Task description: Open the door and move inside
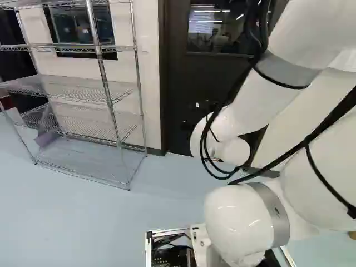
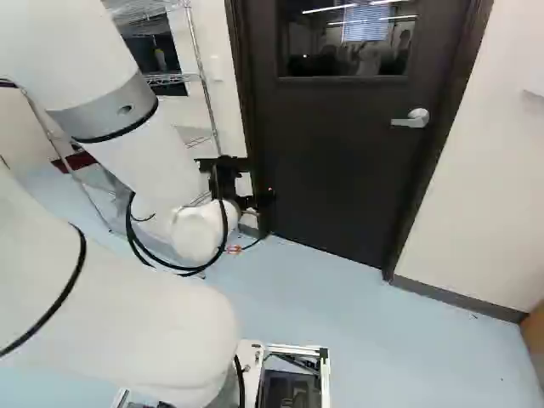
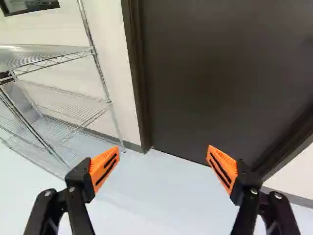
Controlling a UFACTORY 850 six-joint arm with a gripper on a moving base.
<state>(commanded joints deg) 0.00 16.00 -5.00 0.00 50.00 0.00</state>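
Door (image 2: 340,161) closed beside wire rack (image 1: 99,50)

Arm (image 1: 239,228): white, at the right, black-cabled
Door (image 1: 186,83): dark, windowed, partly behind the arm
Wire rack (image 1: 99,50): upright, at the left
Floor (image 1: 83,222): pale blue

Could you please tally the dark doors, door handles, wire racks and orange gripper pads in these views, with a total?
Dark door: 1
Door handle: 1
Wire rack: 1
Orange gripper pads: 2
Total: 5
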